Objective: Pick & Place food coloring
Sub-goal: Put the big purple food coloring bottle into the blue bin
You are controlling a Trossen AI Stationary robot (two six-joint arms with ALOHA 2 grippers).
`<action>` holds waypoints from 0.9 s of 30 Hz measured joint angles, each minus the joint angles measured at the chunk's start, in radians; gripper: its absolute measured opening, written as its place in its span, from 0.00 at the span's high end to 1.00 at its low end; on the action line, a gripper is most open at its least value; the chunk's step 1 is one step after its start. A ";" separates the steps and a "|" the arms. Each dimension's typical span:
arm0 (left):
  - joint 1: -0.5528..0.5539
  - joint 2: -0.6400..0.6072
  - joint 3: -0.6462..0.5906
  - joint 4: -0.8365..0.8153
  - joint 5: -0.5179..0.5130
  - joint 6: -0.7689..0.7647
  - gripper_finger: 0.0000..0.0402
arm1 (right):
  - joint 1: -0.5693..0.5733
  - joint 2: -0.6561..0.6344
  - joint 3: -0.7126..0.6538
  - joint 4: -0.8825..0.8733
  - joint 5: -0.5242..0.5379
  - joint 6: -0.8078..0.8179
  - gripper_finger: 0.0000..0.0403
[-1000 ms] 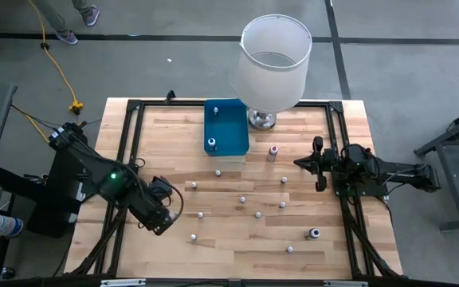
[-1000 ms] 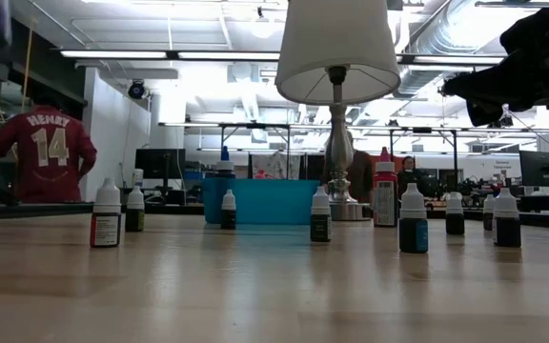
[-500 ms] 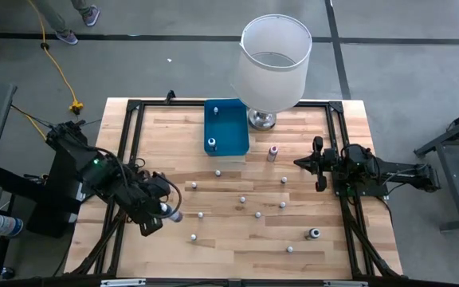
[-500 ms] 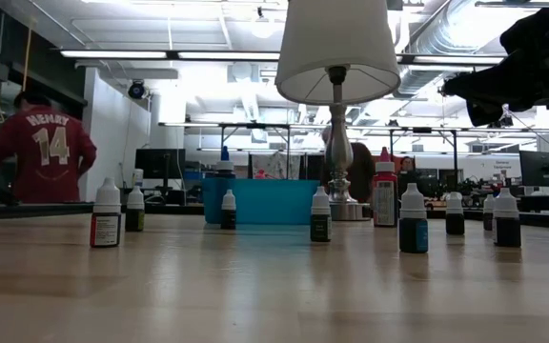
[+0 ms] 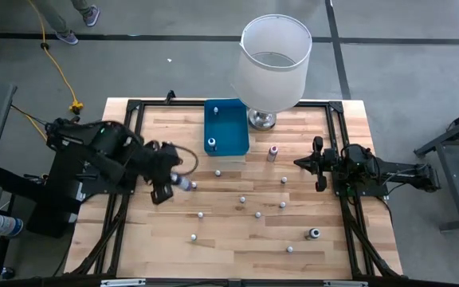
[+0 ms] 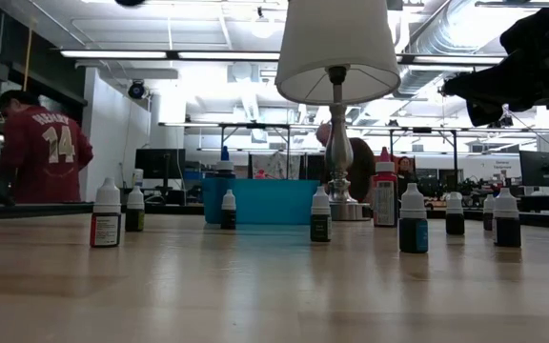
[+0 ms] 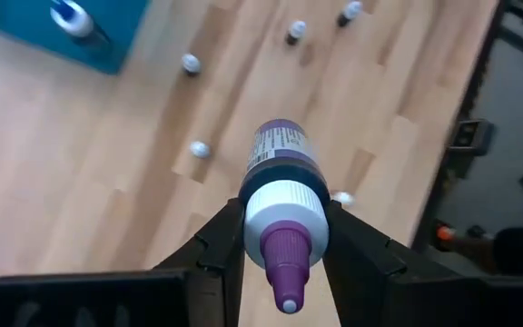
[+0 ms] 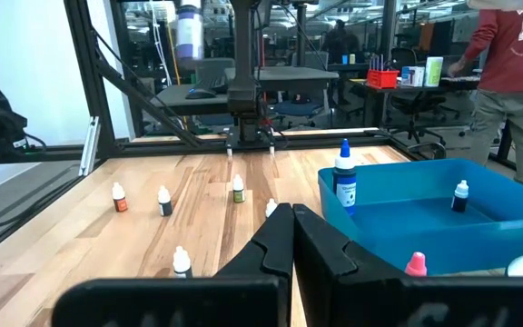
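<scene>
My left gripper [image 5: 174,180] is above the table's left half, shut on a purple food coloring bottle [image 7: 280,173] with a white collar and a purple tip. Several more tiny white-capped bottles [image 5: 243,199] stand on their bases, scattered over the wooden table. A pink one [image 5: 272,151] stands near the lamp base. Two bottles, one of them [image 5: 211,143], stand in the blue tray [image 5: 231,121]. My right gripper [image 5: 319,164] waits, shut, over the table's right side, touching nothing. My left gripper pinches the purple bottle at its white collar [image 7: 284,202], just below the tip, between its two fingers [image 7: 218,245]. The bottle lies along the fingers, tip toward the wrist and base pointing away. It is lifted clear of the table.
A big white lampshade [image 5: 273,60] on a metal base [image 5: 262,119] stands at the far edge beside the tray. A black frame [image 5: 134,143] runs along the table's sides. A person in a red shirt [image 6: 41,152] stands in the room beyond.
My left gripper, shut on the purple bottle, has travelled from the near-left part of the table toward the far edge and the blue tray, turning about as it went. The standing bottles and my right arm have kept still.
</scene>
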 joint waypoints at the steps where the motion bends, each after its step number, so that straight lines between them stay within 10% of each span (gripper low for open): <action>1: 0.023 0.001 0.004 -0.006 0.001 0.036 0.73 | 0.000 0.000 0.000 0.000 0.000 0.000 1.00; 15: 0.385 0.007 0.012 -0.036 0.001 0.574 0.73 | 0.000 0.000 0.000 0.000 0.000 0.000 1.00; 27: 0.665 0.128 0.008 -0.002 -0.009 0.732 0.73 | 0.000 0.000 0.000 0.000 0.000 0.000 1.00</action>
